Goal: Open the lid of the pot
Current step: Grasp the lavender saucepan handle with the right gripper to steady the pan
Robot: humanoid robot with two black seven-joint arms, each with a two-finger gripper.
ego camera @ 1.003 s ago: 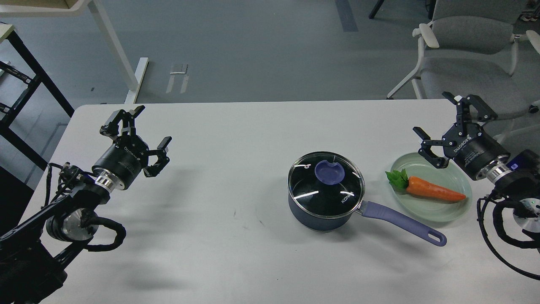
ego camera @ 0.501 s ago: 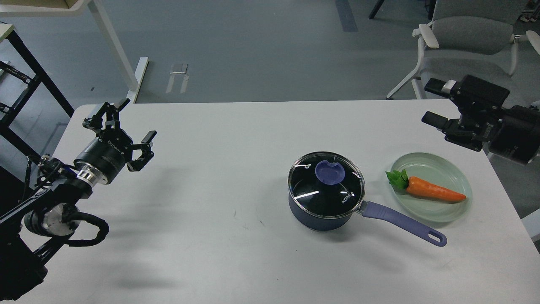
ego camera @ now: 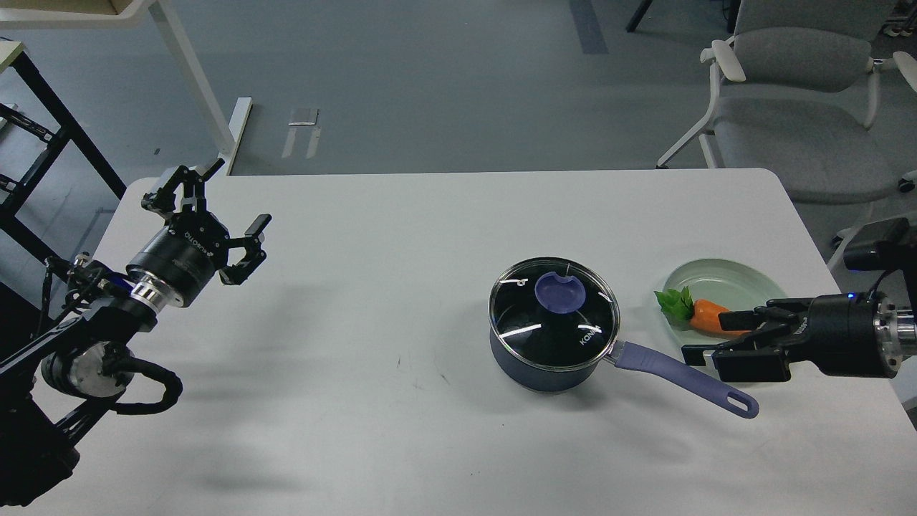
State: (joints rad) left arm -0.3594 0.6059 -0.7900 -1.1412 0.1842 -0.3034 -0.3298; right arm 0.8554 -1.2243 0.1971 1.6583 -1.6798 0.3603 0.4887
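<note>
right gripper [ego camera: 709, 337] is parted and empty, level over the plate [ego camera: 723, 276] and carrot [ego camera: 706, 315], just beyond the pot handle [ego camera: 680, 376]. the lid [ego camera: 553, 304] sits on the pot [ego camera: 534, 365] further left. left gripper [ego camera: 215, 208] spread, empty, well apart.

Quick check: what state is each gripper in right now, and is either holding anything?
Left gripper: open, holding nothing, raised over the white table.
Right gripper: open, holding nothing, beside the purple pot handle.
</note>
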